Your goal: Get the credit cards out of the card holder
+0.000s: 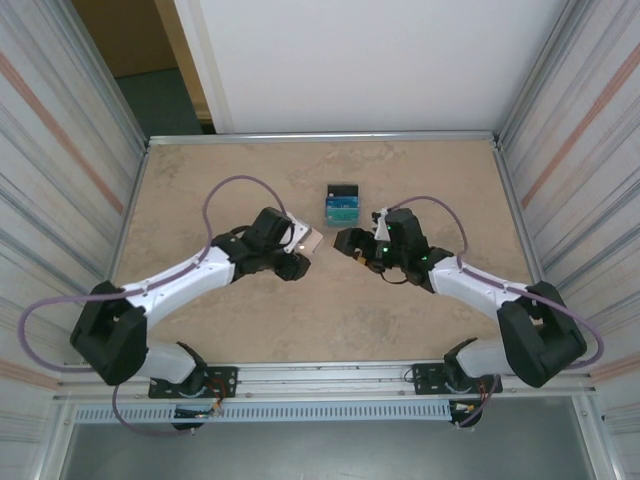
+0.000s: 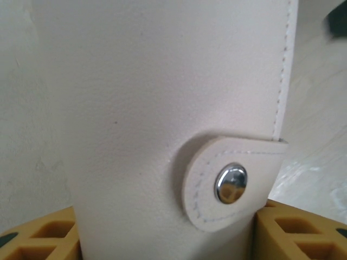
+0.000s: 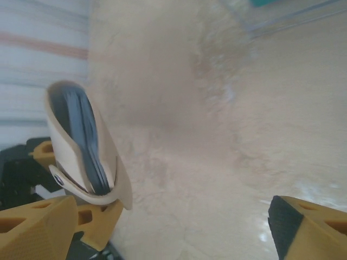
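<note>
From above, the tan wallet (image 1: 306, 238) is seen clamped in the left gripper (image 1: 297, 252) mid-table, with a clear box of cards (image 1: 342, 203) standing just beyond. In the left wrist view, its snap tab (image 2: 233, 181) is folded over its face. In the right wrist view, the right gripper (image 3: 168, 227) is spread wide, empty, and dark cards (image 3: 87, 135) are tucked inside the wallet.

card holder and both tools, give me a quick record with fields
card holder: gripped by left tool
snap tab: folded over the face, looks fastened
cards inside: dark edges showing at the holder's open end
card pile: blue, teal and black, in a clear box on the table beyond the tools
left tool: shut on card holder
right tool: open, nothing between its fingers, facing the holder
</note>
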